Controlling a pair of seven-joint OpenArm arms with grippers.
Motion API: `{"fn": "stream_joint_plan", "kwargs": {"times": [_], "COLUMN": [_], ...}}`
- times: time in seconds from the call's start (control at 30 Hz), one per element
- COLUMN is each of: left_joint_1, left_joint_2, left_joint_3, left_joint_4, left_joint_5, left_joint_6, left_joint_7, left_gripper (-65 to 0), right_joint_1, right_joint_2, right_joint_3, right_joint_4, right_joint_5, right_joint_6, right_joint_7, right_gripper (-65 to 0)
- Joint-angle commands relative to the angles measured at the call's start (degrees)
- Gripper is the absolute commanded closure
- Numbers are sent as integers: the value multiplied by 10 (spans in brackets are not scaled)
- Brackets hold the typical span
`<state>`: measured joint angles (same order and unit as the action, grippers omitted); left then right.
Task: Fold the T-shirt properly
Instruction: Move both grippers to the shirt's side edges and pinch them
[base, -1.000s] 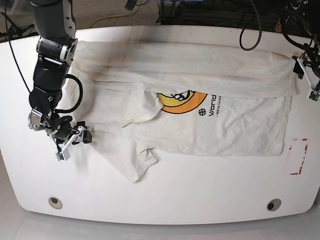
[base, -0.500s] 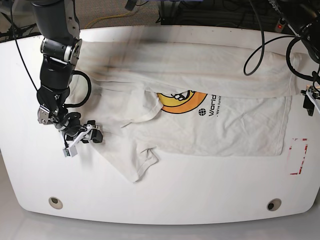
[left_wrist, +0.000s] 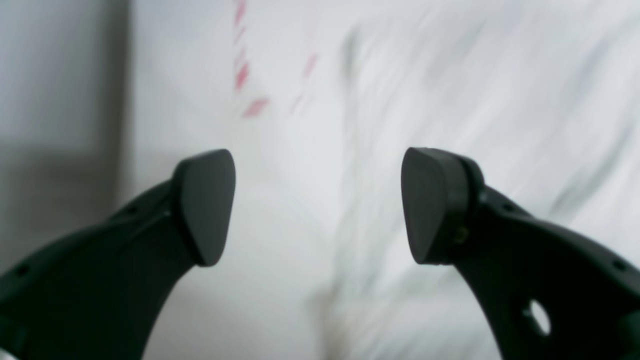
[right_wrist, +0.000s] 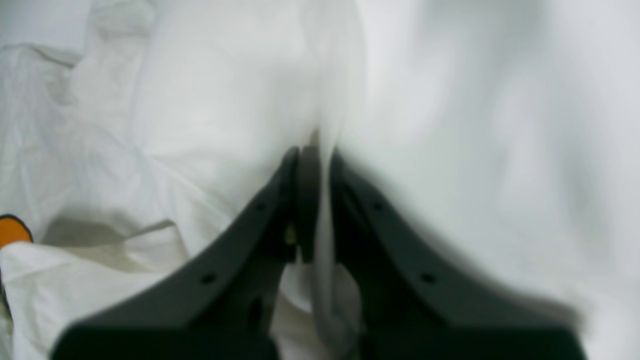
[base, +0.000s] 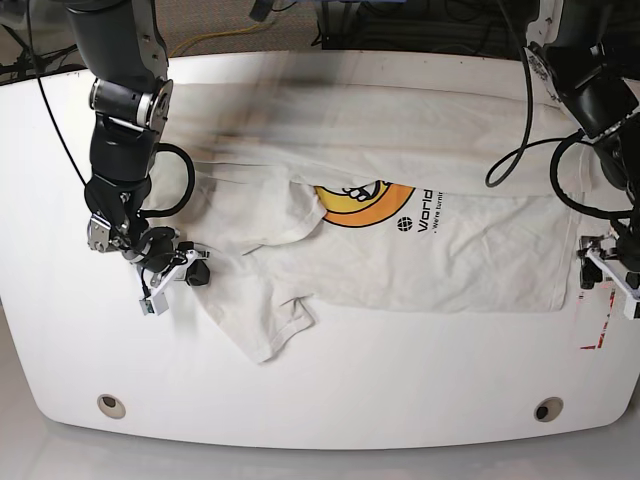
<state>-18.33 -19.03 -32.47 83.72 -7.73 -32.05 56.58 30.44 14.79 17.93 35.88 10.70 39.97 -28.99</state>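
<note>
Two arms were over the white table (base: 330, 400) when I checked my feeds. My right gripper (right_wrist: 315, 160) had its jaws pinched together on a raised ridge of the T-shirt (base: 400, 200), a thin fold of cloth standing up between them in the right wrist view; in the base view that gripper (base: 185, 272) sat at about 9 o'clock on the table, touching the shirt's edge beside the sleeve (base: 270, 320) that pointed toward 7 o'clock. My left gripper (left_wrist: 317, 205) stood wide apart with nothing between the pads, hovering above pale cloth and bare table, with blurred red marks (left_wrist: 250, 85) beyond it. From the base view it (base: 608, 270) was at roughly 3 o'clock, just beside the shirt's hem and above the red tape marks (base: 600, 320). I saw the off-white shirt lying spread across the table's middle, its far portion folded over the orange-yellow print (base: 365, 205) and the dark lettering (base: 428, 210) partly showing.
</note>
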Motion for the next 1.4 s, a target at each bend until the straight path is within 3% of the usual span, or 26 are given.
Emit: {"fn": "stream_joint_plan", "kwargs": {"times": [0.0, 0.17, 0.47, 0.6, 0.73, 0.9, 1.03, 1.27, 1.37], "left_joint_1": [-33, -73, -135, -174, -200, -211, -208, -204, -204], "left_joint_2": [-12, -19, -61, -78, -81, -78, -53, -27, -27], "left_joint_3": [17, 35, 71, 123, 147, 148, 148, 148, 148], "left_joint_4": [-51, -186, -410, -518, -590, -621, -625, -626, -626], "left_joint_5": [4, 6, 5, 1, 0, -2, -1, 3, 3], "left_joint_6": [33, 63, 60, 60, 59, 59, 57, 27, 27], "left_joint_7": [-39, -117, -250, -317, -369, -384, -384, -382, -382], "left_gripper": [-486, -486, -486, -486, -486, -486, -486, -476, -417], "right_joint_1": [22, 24, 24, 24, 22, 22, 21, 21, 21], "right_joint_2": [7, 9, 10, 10, 10, 10, 10, 9, 10], "right_joint_3": [0, 0, 0, 0, 0, 0, 0, 0, 0], "right_joint_4": [6, 6, 6, 6, 6, 6, 6, 6, 6], "right_joint_5": [-3, -3, -3, -3, -3, -3, -3, -3, -3], "right_joint_6": [0, 0, 0, 0, 0, 0, 0, 0, 0], "right_joint_7": [-3, -5, -5, -5, -5, -5, -5, -5, -5], "right_gripper": [0, 0, 0, 0, 0, 0, 0, 0, 0]}}
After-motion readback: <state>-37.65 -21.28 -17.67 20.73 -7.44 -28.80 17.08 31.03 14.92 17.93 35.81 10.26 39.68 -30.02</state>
